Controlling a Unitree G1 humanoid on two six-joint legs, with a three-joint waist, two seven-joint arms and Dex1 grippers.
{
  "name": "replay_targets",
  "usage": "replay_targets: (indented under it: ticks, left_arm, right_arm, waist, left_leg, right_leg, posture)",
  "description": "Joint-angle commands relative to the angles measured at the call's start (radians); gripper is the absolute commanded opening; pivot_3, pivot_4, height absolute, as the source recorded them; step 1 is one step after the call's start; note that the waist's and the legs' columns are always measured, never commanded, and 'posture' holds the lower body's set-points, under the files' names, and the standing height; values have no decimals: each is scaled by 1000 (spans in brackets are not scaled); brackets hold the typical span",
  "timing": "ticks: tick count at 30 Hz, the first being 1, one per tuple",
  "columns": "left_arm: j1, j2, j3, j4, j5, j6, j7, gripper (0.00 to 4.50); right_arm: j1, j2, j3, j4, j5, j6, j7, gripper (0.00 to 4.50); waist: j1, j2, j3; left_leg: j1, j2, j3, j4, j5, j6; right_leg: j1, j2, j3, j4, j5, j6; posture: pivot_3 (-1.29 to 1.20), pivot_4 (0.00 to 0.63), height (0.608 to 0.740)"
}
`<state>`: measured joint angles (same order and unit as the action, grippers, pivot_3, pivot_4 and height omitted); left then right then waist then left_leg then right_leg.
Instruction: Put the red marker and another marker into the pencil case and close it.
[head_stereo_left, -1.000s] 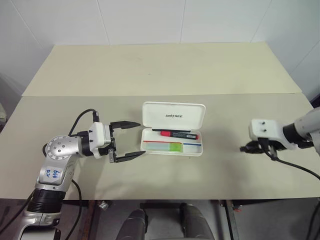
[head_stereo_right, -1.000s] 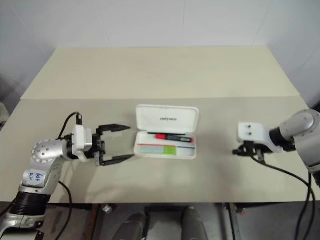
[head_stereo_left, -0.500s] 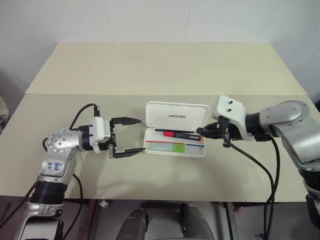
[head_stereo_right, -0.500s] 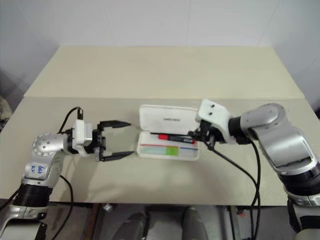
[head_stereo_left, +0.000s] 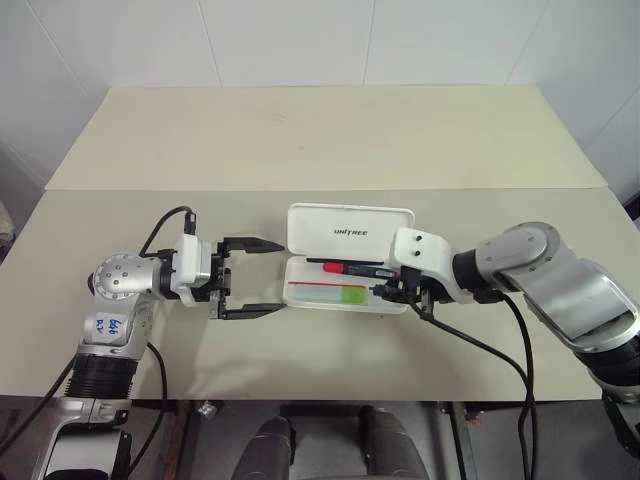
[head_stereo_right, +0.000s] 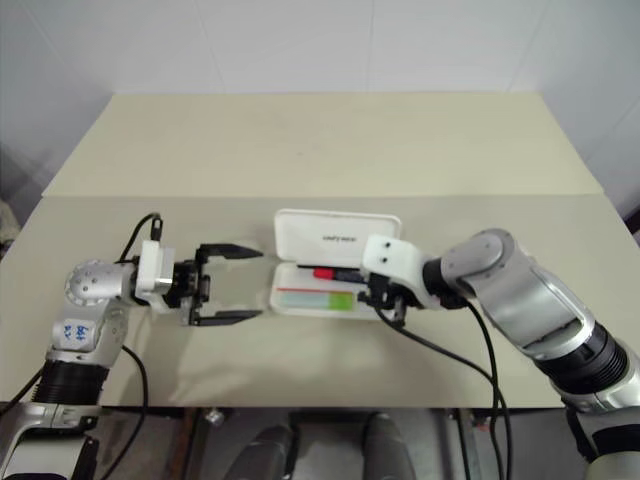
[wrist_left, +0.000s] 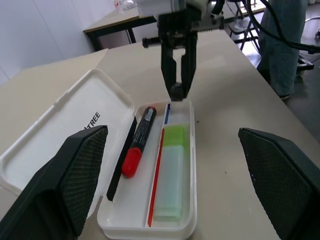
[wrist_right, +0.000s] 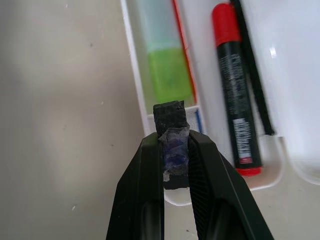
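One pencil case (head_stereo_left: 348, 262) lies open near the middle of the front desk (head_stereo_left: 300, 340), its white lid tipped back with the dark print facing up. Two markers lie in its tray. The red marker (head_stereo_left: 349, 268) rests along the side nearest the lid, beside a thin black strip. The light yellow-green marker (head_stereo_left: 328, 294) lies parallel to it along the tray's front side, a thin red-and-blue stripe running between the two.

Two grippers are at the case, one at each end. The right gripper (head_stereo_left: 381, 291) points down and to the left at the tray's right end, its fingers (wrist_right: 150, 190) pressed together on a small dark taped bit between their tips. In the right wrist view those tips hang over the small compartment at the end of the tray, close to the green end of the yellow-green marker and just beside the end of the red marker. Whether they touch the case cannot be told.

The left gripper (head_stereo_left: 252, 279) is level, pointing toward the case's left end, its fingers (head_stereo_left: 250, 244) spread wide and holding nothing. Their tips stop just short of the case, apart from both markers.

A second, paler desk (head_stereo_left: 320, 130) stands behind the first.
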<state>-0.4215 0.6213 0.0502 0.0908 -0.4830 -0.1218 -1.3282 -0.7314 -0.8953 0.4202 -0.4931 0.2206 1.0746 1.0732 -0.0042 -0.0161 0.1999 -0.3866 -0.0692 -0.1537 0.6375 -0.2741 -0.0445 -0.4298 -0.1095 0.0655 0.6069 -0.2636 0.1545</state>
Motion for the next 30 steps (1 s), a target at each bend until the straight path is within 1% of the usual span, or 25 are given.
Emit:
replay_targets:
  ticks: [1, 7, 20, 29, 30]
  left_arm:
    - [18, 39, 56, -8, -17, -9, -8, 4500]
    - [35, 67, 93, 0, -10, -19, -5, 4500]
    - [38, 59, 89, -9, 2, -23, 24, 4500]
    - [29, 51, 81, -1, 11, -29, 37, 4500]
    - [26, 49, 80, 2, 13, -31, 38, 4500]
  right_arm:
    - [-11, -12, 20, -40, -9, -11, -14, 363]
    - [-31, 0, 63, -3, -33, -36, -26, 363]
    - [-60, 3, 90, 97, -98, -108, -23, 363]
    - [-54, 3, 48, 52, -61, -84, 4, 3356]
    - [-52, 8, 40, 48, -53, -80, 2, 3769]
  waist:
    - [-1, 0, 0]
    - [1, 0, 0]
    - [0, 0, 0]
    - [0, 0, 0]
    - [0, 0, 0]
  left_leg:
    - [0, 0, 0, 0, 0, 0]
    - [0, 0, 0, 0, 0, 0]
    - [0, 0, 0, -1, 0, 0]
    - [0, 0, 0, -1, 0, 0]
    - [0, 0, 0, -1, 0, 0]
  right_leg:
    - [0, 0, 0, 0, 0, 0]
    - [0, 0, 0, 0, 0, 0]
    - [0, 0, 0, 0, 0, 0]
    - [0, 0, 0, 0, 0, 0]
    - [0, 0, 0, 0, 0, 0]
  posture:
    - [0, 150, 740]
    - [0, 150, 740]
    - [0, 150, 740]
    - [0, 150, 740]
    - [0, 150, 740]
